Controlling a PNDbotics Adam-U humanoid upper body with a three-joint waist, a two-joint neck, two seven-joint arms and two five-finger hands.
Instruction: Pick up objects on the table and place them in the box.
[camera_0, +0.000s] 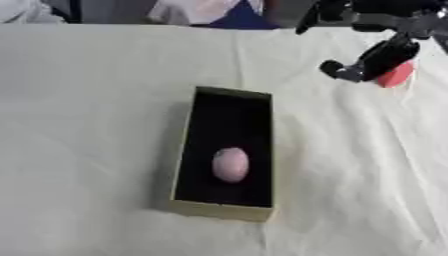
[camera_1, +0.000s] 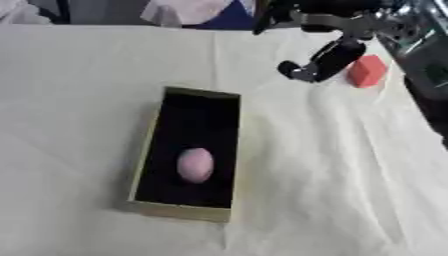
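Note:
A tan box (camera_0: 220, 210) with a black lining lies lengthwise in the middle of the white cloth. A pink egg-shaped object (camera_0: 231, 164) rests inside it, toward the near end. A red block (camera_1: 367, 71) sits on the cloth at the far right. My right hand (camera_1: 325, 59) reaches in from the upper right, black, with its fingers spread and holding nothing. One finger points down and to the left, just left of the red block; in the left eye view that finger covers part of the block. My left hand is out of sight.
The white cloth (camera_0: 87, 150), creased, covers the whole table. Dark parts of my right arm (camera_1: 424, 75) run along the right edge. Clothing of people shows along the far edge.

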